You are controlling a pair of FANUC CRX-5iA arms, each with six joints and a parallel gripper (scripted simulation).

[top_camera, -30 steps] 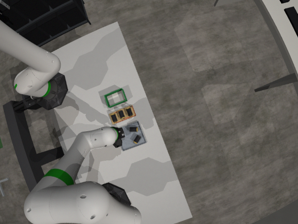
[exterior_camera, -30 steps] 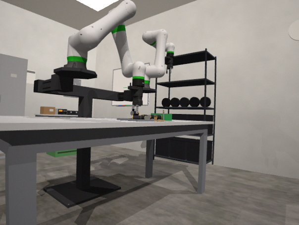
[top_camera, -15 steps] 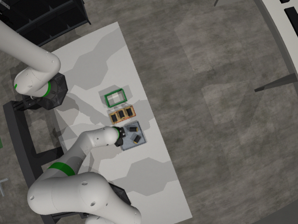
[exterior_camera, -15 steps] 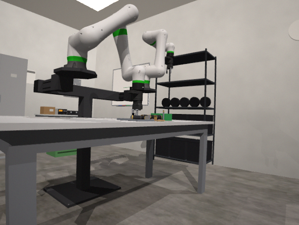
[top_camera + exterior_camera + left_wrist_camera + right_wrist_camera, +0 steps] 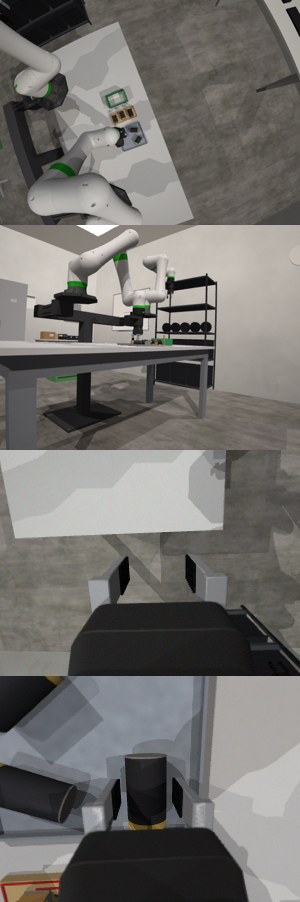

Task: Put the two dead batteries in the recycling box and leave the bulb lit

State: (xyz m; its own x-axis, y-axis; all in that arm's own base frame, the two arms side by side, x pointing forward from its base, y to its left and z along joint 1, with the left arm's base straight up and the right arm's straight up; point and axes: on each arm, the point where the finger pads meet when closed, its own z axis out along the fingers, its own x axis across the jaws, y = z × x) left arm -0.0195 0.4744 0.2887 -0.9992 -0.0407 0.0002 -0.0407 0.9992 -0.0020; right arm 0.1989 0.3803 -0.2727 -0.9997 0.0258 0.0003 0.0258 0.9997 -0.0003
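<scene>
Right wrist view gives me the useful detail: a dark battery [image 5: 146, 788] lies on the grey tray [image 5: 197, 776] [image 5: 142, 132] [image 5: 146, 345], between the fingers of the right gripper [image 5: 146, 790] [image 5: 123, 134] [image 5: 135, 339]. Those fingers stand open, with a gap on each side, so I am not holding it. The left gripper [image 5: 157, 567] [image 5: 169, 296] is wide open too, holding nothing, well away from the work.

Two more batteries lie on the tray: one nearer the holder [image 5: 134, 130] [image 5: 37, 793], the other farther off and angled [image 5: 137, 140] [image 5: 25, 698]. Three dark cells sit in the wooden holder [image 5: 125, 120] [image 5: 30, 879]: the left cell [image 5: 114, 118], the middle cell [image 5: 121, 114] and the right cell [image 5: 130, 112]. I see no battery in the green recycling box [image 5: 107, 101] [image 5: 167, 341], which looks upright. I cannot make out whether the bulb is lit, nor which two cells are dead.

I judge this as a point of release or regrasp at the tray. If I am leaving, I would lift straight up so neither pad drags the cell round. If I want it, I would centre the pads on its barrel, close gently and check that it rises level. Either way, I would keep sideways travel small: the tray wall is close on the right, and a nudged cylinder could roll. Before anything goes in the box, I would want clear evidence from the bulb.
</scene>
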